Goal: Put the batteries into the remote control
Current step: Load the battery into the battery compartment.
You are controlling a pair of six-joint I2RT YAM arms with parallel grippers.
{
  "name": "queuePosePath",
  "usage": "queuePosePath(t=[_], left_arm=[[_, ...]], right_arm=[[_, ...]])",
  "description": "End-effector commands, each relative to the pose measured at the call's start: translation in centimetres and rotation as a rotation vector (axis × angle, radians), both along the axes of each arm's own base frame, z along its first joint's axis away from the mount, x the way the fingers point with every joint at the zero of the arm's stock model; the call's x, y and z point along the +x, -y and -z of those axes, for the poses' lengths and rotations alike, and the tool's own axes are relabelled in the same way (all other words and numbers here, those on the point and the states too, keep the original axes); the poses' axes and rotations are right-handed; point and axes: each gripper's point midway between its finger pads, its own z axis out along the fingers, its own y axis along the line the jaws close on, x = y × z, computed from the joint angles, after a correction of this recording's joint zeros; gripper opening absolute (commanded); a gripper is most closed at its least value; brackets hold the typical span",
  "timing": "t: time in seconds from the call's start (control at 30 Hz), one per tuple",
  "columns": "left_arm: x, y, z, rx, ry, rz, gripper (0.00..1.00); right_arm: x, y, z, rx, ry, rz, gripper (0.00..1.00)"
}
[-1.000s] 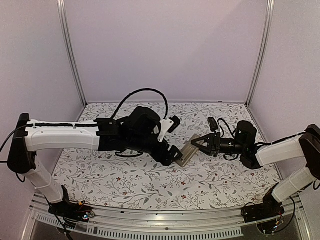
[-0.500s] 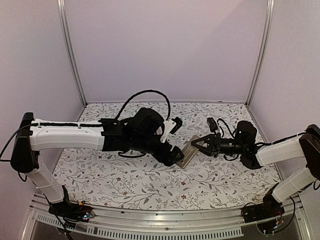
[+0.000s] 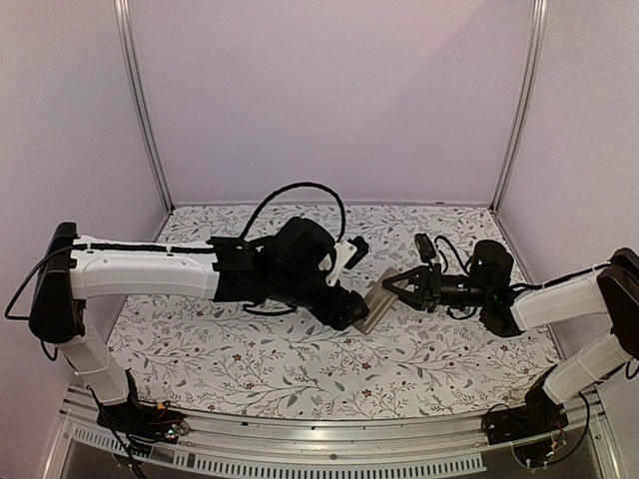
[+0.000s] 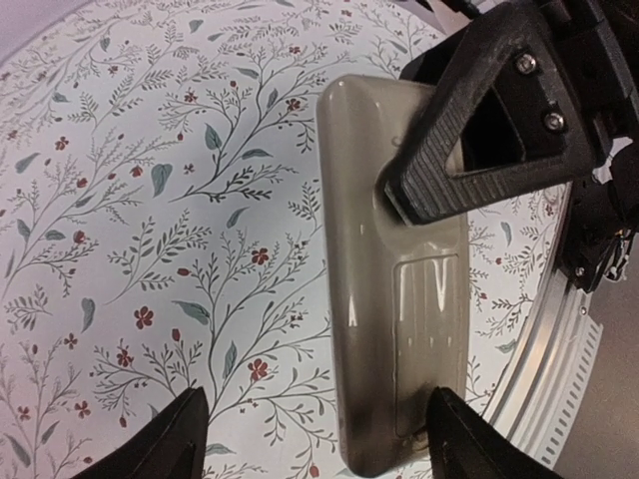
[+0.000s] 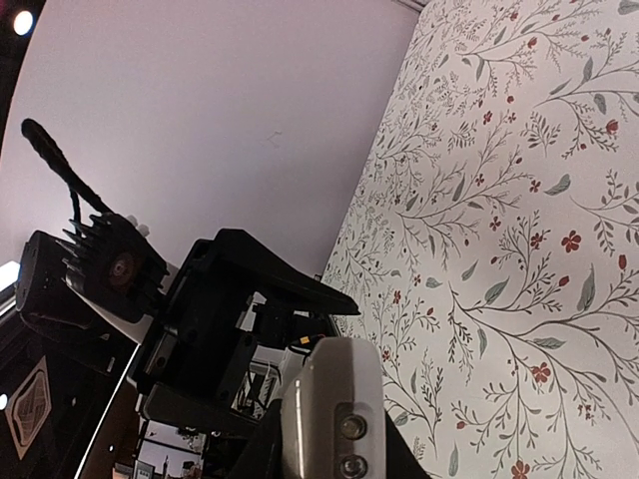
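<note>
Grip at centre frame: the right pincer (image 3: 395,287) is clamped on the remote control (image 4: 394,289) at its upper end, grey-beige back showing. The left pincer (image 4: 312,424) stands wide around its lower end, over the floral counter (image 4: 150,200).

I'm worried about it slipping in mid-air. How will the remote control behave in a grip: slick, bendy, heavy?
Probably slick: the remote control has a glossy grey-beige back showing highlights. Likely stiff: it juts straight from the right gripper, whose jaws pinch one end, with no sag. Being slim, it is probably light.
</note>
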Motion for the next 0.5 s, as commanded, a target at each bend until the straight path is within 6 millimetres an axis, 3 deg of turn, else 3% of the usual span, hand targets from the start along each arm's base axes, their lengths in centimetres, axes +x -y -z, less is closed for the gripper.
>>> queuePosePath(t=[0.0,0.47], left_arm=[[0.3,-1.5,4.2,0.138,-0.034,-0.023,0.75],[-2.3,-2.1,6.1,0.207,-0.051,0.092,0.73]], right_arm=[[-0.9,-0.3,-4.9,0.134,0.108,-0.055,0.00],[-0.1,0.7,-6.0,0.156,0.110,-0.024,0.00]])
